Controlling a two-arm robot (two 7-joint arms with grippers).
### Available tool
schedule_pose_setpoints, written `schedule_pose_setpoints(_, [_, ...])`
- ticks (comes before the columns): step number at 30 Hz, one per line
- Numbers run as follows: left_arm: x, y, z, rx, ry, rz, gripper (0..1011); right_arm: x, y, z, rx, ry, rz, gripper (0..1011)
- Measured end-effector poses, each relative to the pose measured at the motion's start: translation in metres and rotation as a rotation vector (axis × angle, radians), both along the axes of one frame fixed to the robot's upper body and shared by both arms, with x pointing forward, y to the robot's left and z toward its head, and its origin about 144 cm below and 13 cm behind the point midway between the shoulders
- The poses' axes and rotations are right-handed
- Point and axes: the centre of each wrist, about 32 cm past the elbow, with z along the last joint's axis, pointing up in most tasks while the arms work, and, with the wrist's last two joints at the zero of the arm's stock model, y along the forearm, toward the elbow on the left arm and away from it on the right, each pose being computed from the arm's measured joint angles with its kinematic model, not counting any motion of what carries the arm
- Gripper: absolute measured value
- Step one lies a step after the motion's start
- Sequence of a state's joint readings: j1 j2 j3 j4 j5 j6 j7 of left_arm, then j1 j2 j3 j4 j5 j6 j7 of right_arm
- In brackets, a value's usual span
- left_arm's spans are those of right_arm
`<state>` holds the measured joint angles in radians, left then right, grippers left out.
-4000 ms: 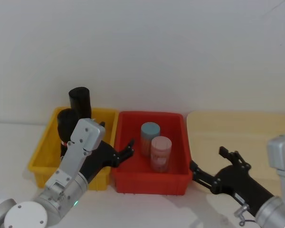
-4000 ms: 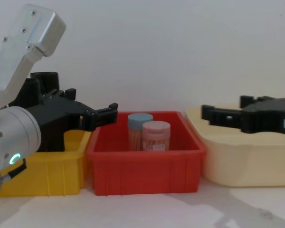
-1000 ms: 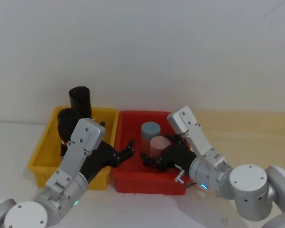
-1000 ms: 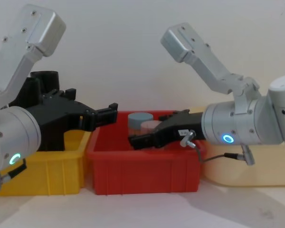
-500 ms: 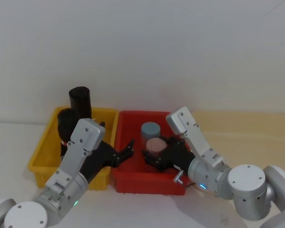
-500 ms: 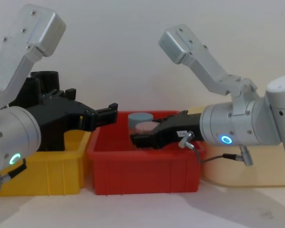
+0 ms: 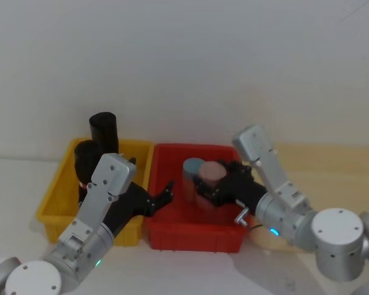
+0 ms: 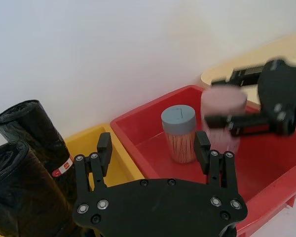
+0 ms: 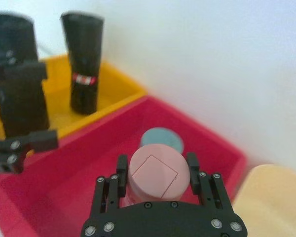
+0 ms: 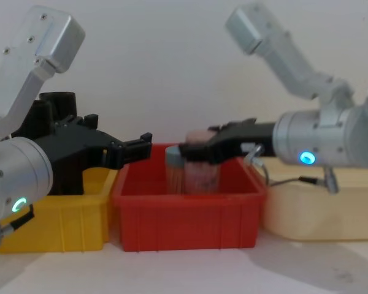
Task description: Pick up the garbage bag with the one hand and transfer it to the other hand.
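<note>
My left gripper (image 7: pixel 165 192) hangs at the left with its fingers spread wide, the arm bent up behind it. My right gripper (image 9: pixel 157 167) reaches in from the right, clamped on a pink-lidded jar (image 10: pixel 201 174).

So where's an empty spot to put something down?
The cream tray right of the red bin is bare. So is the red bin's floor in front of the blue-lid jar. Crowded: the bin's middle, where the right end effector grips the pink-lid jar, and the yellow bin, with two black rolls and the open left end effector over its right wall.
</note>
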<state>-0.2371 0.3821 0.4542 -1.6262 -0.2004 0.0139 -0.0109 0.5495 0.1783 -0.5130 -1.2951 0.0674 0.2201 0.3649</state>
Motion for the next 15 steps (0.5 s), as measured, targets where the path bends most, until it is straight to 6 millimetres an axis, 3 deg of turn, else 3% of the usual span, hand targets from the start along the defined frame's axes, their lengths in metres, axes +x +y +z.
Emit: schedule_pose_setpoints(15, [0.000,0.000,0.000,0.000,0.000,0.000,1001,-0.010,-0.049,0.053,0.107,-0.172,-0.132,695])
